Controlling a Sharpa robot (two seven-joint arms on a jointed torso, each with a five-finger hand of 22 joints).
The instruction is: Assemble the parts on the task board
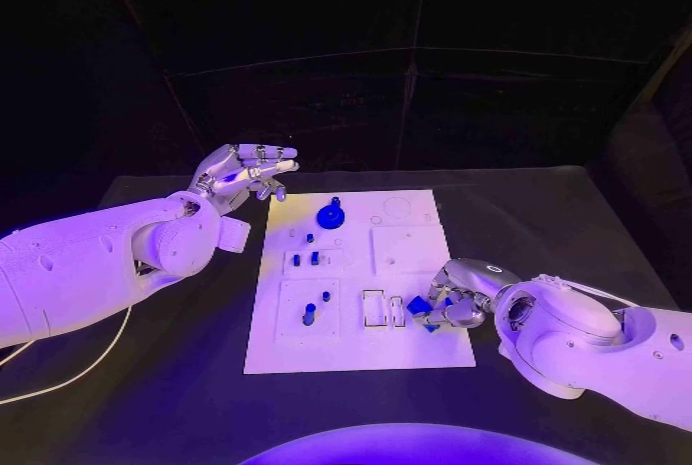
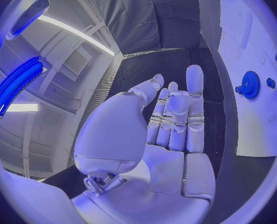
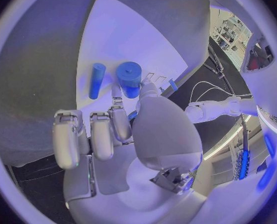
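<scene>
A black table stands against a dark backdrop of draped cloth. A white cable curves across the table's near left corner, beside the board.

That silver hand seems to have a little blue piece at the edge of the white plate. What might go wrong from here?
1. The right hand pinches a blue cylinder only at its fingertips, so the part may slip or tilt.
2. A second blue rod lies close beside it on the task board; the fingers might knock it.
3. The left hand hovers open off the board, so nothing steadies the plate.
</scene>
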